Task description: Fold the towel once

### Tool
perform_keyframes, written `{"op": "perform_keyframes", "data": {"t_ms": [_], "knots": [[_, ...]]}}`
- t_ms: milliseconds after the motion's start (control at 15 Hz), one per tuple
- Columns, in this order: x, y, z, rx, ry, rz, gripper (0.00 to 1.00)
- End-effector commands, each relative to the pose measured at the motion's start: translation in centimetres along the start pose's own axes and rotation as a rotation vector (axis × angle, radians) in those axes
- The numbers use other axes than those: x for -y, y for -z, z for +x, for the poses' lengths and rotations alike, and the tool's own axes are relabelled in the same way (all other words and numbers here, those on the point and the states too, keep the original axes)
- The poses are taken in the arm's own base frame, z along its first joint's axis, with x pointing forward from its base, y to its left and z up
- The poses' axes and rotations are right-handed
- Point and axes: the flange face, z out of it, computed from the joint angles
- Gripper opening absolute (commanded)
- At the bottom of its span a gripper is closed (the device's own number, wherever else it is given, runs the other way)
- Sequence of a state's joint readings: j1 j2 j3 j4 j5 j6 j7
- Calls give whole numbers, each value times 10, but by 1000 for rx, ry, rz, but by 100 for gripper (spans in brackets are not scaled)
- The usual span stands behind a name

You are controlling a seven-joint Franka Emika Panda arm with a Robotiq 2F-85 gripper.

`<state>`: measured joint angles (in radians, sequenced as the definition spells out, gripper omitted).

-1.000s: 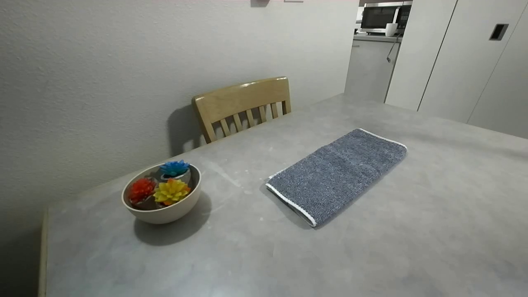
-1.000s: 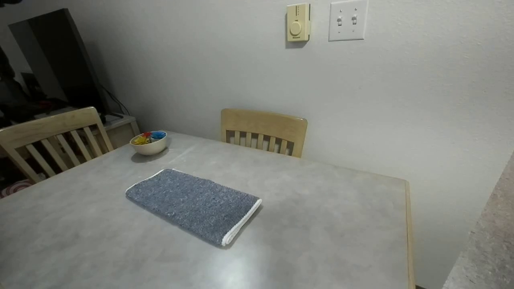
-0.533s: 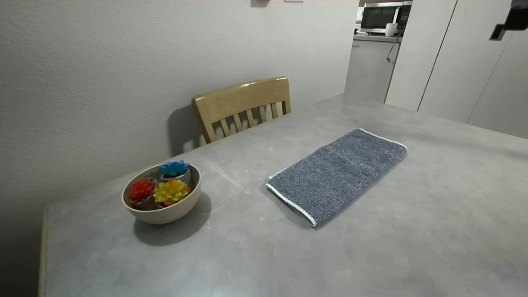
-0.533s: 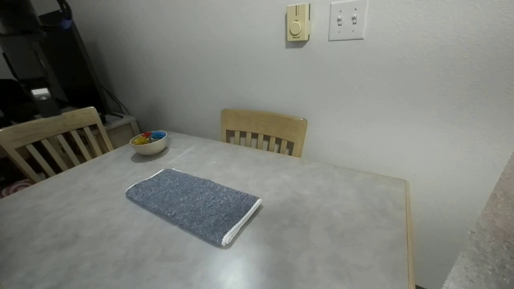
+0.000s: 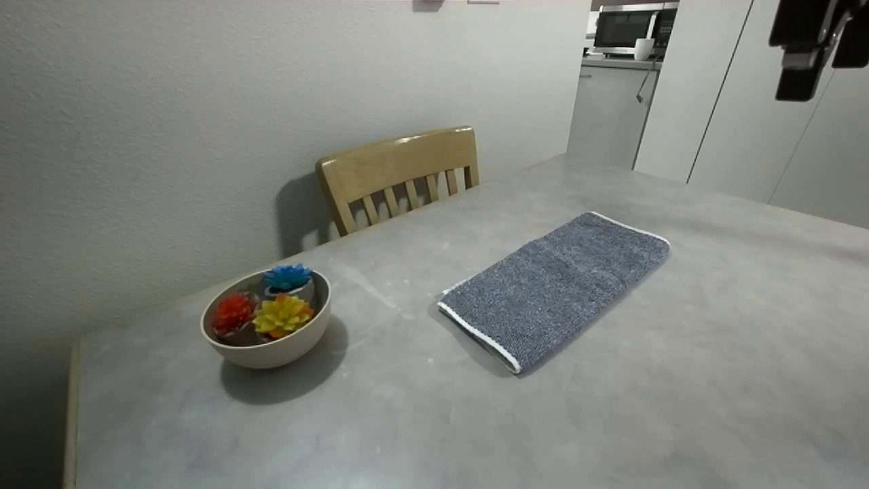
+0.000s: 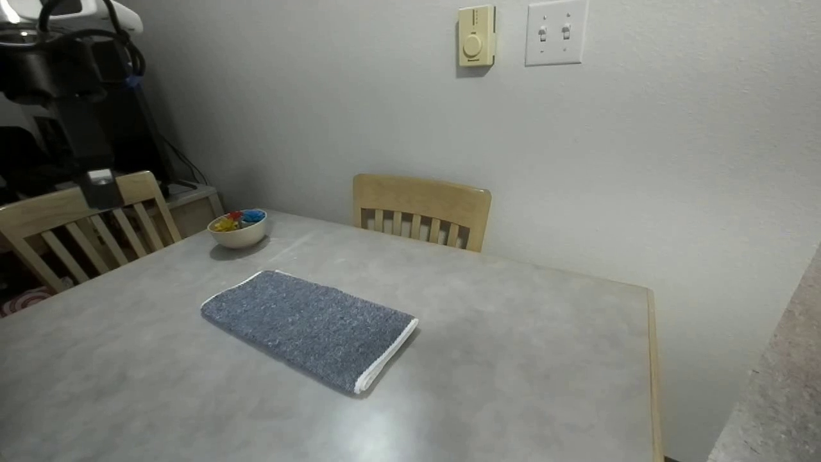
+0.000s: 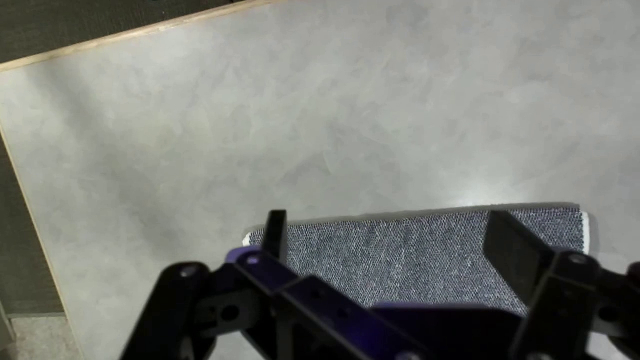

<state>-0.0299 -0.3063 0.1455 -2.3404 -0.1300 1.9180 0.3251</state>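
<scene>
The towel is a blue-grey cloth with white trim, lying flat on the table in both exterior views (image 5: 557,288) (image 6: 308,327). Its short ends show layered white edges, so it lies in more than one layer. My gripper (image 7: 387,225) is open and empty, its fingers wide apart, with the towel (image 7: 390,260) below and between them in the wrist view. The gripper's body hides the towel's lower part there. In an exterior view the gripper (image 6: 102,189) hangs in the air well above the table; it also shows at the upper right edge of an exterior view (image 5: 808,75).
A cream bowl (image 5: 271,354) with red, yellow and blue succulents stands on the grey table (image 5: 380,435), apart from the towel. Wooden chairs (image 5: 400,159) (image 6: 83,205) stand at the table's edges. A wall runs behind. The wrist view shows a table corner at the upper left.
The arm and gripper have come into both exterior views and moved lower. The towel and bowl have not moved.
</scene>
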Motion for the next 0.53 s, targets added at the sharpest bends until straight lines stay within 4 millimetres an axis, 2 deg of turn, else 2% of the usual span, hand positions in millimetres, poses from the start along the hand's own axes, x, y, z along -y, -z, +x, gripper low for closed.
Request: {"op": "perform_keyframes", "data": {"t_ms": [0,267,467], "knots": [[-7,0,1,-8,0,6,100],[-11,-1,22,2,33,-18,100],[2,-14,41,46,60,-87,100]]}}
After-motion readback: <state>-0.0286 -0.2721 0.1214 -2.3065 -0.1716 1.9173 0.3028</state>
